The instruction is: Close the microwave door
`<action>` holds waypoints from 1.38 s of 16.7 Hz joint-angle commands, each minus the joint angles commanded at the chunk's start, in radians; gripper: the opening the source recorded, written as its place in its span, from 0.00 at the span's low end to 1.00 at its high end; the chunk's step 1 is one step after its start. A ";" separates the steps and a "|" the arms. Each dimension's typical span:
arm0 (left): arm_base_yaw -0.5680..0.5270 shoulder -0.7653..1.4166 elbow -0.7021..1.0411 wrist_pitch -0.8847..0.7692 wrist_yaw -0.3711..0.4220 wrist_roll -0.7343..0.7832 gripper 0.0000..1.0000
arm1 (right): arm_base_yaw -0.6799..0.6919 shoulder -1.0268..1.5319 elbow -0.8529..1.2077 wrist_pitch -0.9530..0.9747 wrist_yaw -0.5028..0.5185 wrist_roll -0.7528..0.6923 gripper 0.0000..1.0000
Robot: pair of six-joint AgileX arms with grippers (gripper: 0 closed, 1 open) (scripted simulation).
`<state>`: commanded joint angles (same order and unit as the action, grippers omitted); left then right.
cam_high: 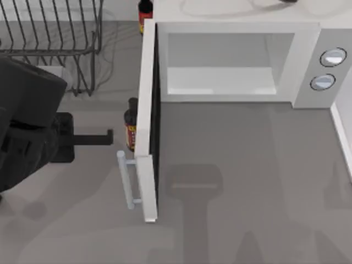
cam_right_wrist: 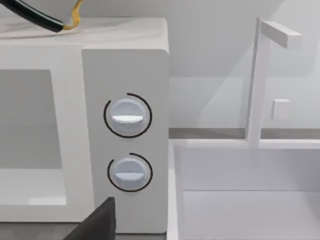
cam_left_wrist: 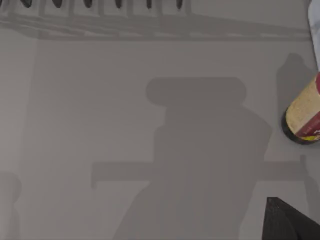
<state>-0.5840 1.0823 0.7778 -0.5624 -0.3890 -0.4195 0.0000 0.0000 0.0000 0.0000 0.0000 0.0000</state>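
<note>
Top view, going L to R w/ the microwave door [cam_high: 147, 121] as landmark: far left of it a wire dish rack [cam_high: 55, 44] sits at the back of the desk [cam_high: 247, 165]. Below that, the left arm's gripper [cam_high: 93, 137] reaches toward the door's outer face, one dark finger [cam_high: 91, 137] pointing at it but well short; can't tell if the fingers are spread or pressed together. Just beside the door, on the outer side, stands a dark bottle w/ red label [cam_high: 131, 129]. The door itself stands swung wide, roughly square to the microwave body [cam_high: 308, 60], pale bar handle [cam_high: 127, 179] facing the arm, prob. why that arm is lined up on this side, to push it shut. Right of the door, open cavity, then two knobs [cam_high: 328, 69]. Right gripper: can't tell the fingers' state.
</note>
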 joint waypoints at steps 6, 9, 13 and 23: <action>-0.002 0.076 -0.149 0.228 -0.001 0.001 0.00 | 0.000 0.000 0.000 0.000 0.000 0.000 1.00; -0.001 0.123 -0.256 0.397 0.001 0.003 0.00 | 0.000 0.000 0.000 0.000 0.000 0.000 1.00; 0.001 0.153 -0.329 0.482 0.003 0.006 0.00 | 0.000 0.000 0.000 0.000 0.000 0.000 1.00; -0.253 0.318 -0.073 0.432 -0.123 -0.153 0.00 | 0.000 0.000 0.000 0.000 0.000 0.000 1.00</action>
<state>-0.8366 1.4000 0.7046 -0.1305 -0.5124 -0.5726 0.0000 0.0000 0.0000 0.0000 0.0000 0.0000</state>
